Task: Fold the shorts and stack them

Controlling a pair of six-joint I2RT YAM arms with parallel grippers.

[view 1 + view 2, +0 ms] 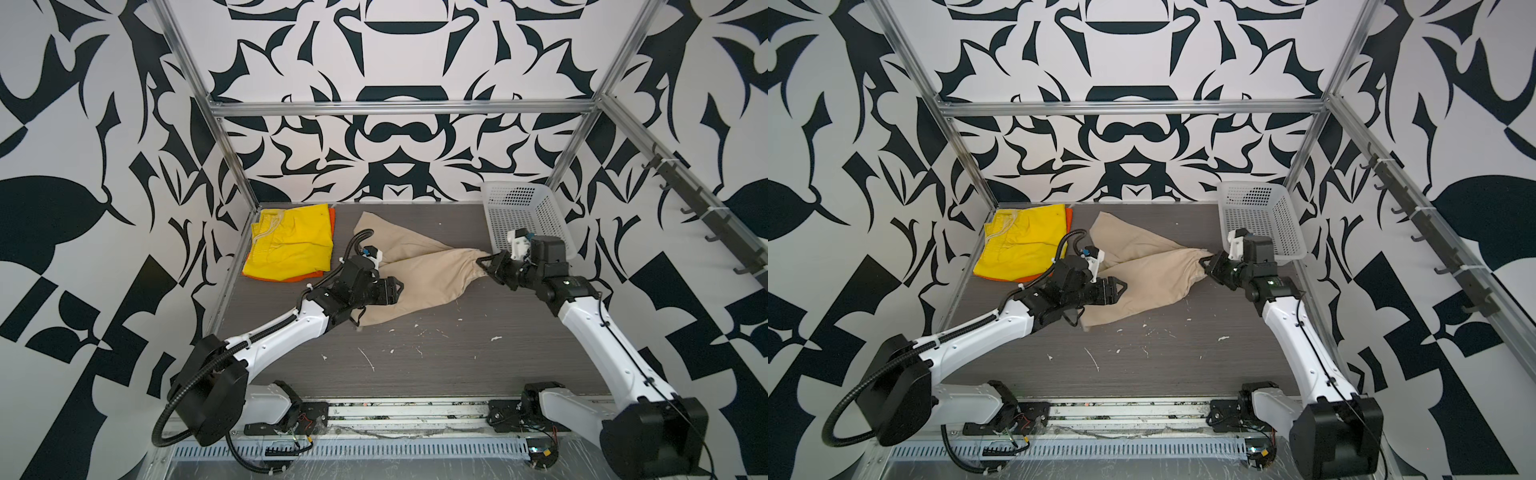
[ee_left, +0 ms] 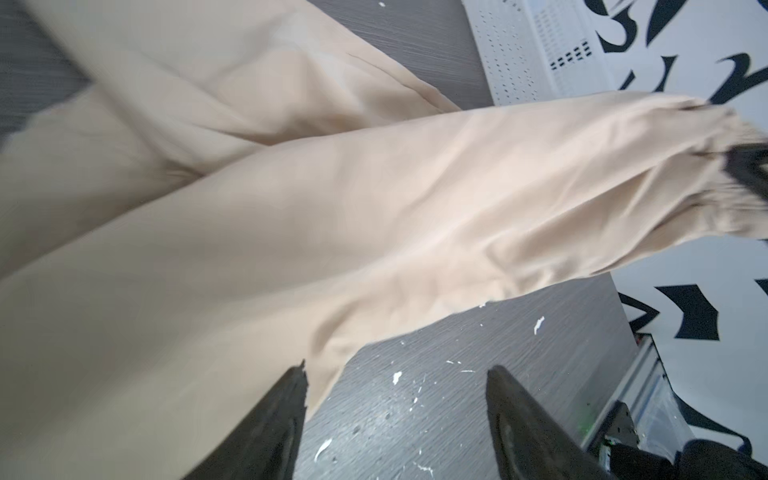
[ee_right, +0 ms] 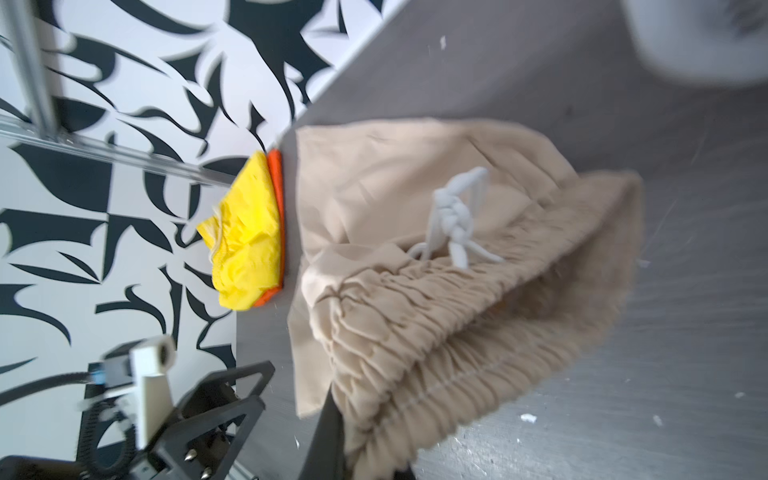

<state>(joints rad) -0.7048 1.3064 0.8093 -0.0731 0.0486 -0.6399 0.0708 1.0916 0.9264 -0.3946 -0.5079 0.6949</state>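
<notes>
Left hand (image 1: 398,286) open, jaws apart, low over the near-left leg edge of the beige cloth shorts (image 1: 419,270); in the left wrist view its two black fingers (image 2: 286,419) straddle the cloth hem and bare counter, nothing between them. Cannot tell whether the fingers touch the cloth. Far-left corner of the dark grey wood-grain counter (image 1: 415,365): bright yellow cloth shorts (image 1: 291,241) folded, lying on top of the bright orange cloth shorts (image 1: 311,275), orange showing only as a thin strip along the right and near edges. Both top views agree on that stack (image 1: 1021,245). Beige cloth shorts lie spread mid-counter, legs fanned toward the left, waistband bunched to the right, just beside the stack but apart from it. Right hand (image 1: 484,264) closed on the gathered elastic waistband, pinching it well above the counter; right wrist view shows the knotted white drawstring (image 3: 457,216) lying on the cloth. White perforated plastic basket (image 1: 519,208) sits in the far-right corner, behind the right hand. White flecks scattered on the near counter.
</notes>
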